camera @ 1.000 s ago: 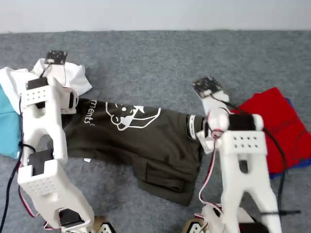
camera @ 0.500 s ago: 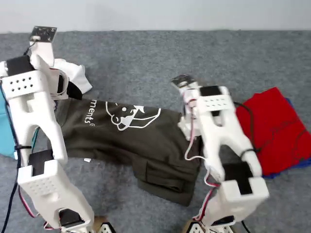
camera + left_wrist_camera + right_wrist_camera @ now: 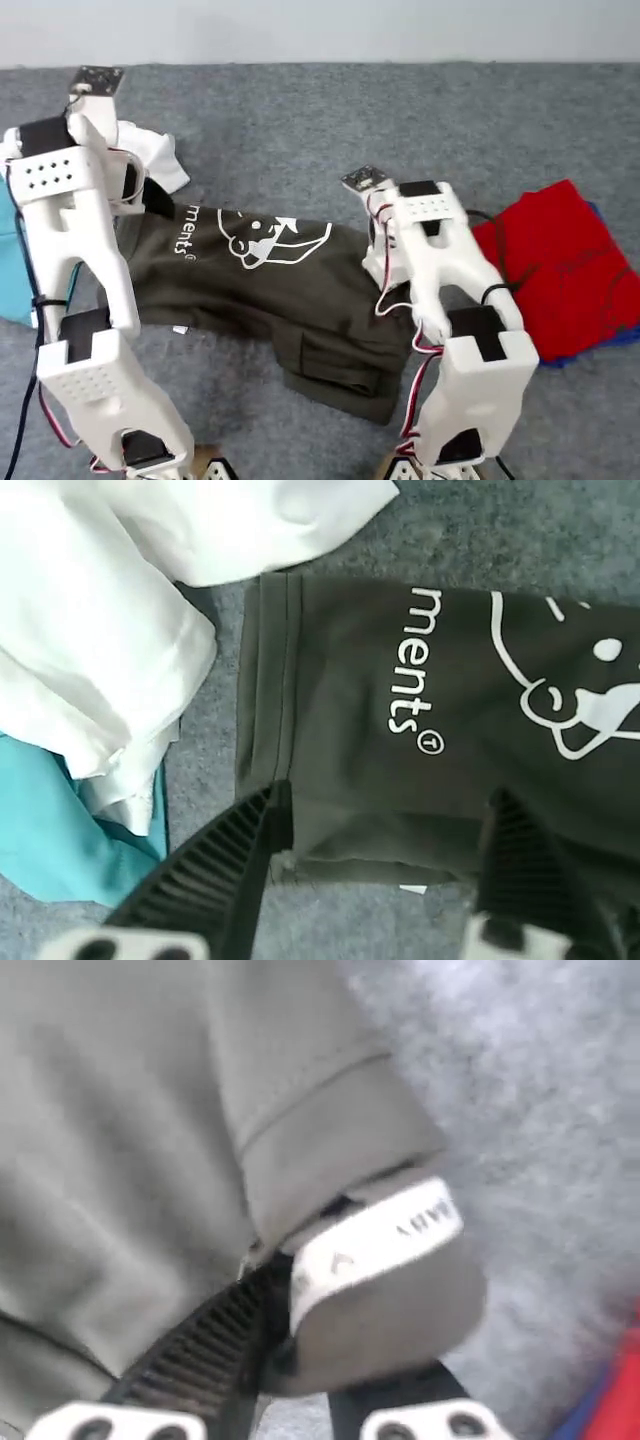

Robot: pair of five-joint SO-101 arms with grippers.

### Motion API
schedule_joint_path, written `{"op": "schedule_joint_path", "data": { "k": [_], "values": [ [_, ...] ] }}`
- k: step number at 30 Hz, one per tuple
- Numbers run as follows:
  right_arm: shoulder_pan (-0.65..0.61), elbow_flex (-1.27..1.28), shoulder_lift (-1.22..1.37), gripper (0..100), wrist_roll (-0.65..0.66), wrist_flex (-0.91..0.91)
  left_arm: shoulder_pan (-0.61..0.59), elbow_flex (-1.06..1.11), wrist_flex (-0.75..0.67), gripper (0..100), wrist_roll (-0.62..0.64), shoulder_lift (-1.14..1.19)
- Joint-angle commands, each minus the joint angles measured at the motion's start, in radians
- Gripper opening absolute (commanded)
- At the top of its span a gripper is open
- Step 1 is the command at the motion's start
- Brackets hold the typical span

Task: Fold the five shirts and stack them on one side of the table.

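The grey felt-covered table [image 3: 300, 120] carries everything, and across its middle lies the dark olive shirt [image 3: 300, 290], stretched sideways between the two arms with its white print facing up and a thick doubled fold bunched along its near edge. On the right side of the table, apart from the olive shirt, sits a flat folded red shirt [image 3: 560, 270], resting on a blue garment [image 3: 600, 345] of which only a thin edge peeks out along its near side. At the far left a crumpled white shirt [image 3: 150, 155] lies in a heap, its edge touching the hem end of the olive shirt, and a teal shirt [image 3: 12, 270] lies just beside the white one at the table's left edge, partly tucked beneath it. The left gripper [image 3: 385, 815] hangs above the hem end of the olive shirt with its fingers spread wide, one finger over the hem corner and the other over the cloth near the lettering, gripping nothing. The right gripper [image 3: 320, 1350] is at the shirt's opposite end, and though that close view is smeared, its fingers appear pressed together on the neckband, pinching the fabric right where a small white neck label [image 3: 375, 1235] folds over.
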Motion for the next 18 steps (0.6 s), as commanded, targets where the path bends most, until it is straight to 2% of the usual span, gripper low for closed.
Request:
{"op": "schedule_joint_path", "data": {
  "k": [1,8,12,15,18],
  "values": [
    [0.056,-0.100,-0.001,1.3,0.015,-0.010,0.011,0.012,0.021,30,-0.008,-0.009],
    [0.088,-0.362,0.024,1.0,0.084,-0.010,0.011,0.021,0.021,30,-0.005,-0.006],
    [0.102,-0.482,0.168,1.0,0.110,-0.010,0.011,0.050,0.021,30,-0.005,-0.003],
    [0.110,-0.569,0.303,1.4,0.083,0.008,0.011,0.079,0.020,30,-0.006,-0.003],
    [0.094,-0.647,0.366,1.6,0.038,0.125,0.011,0.085,0.020,30,-0.006,-0.002]
  ]
}}
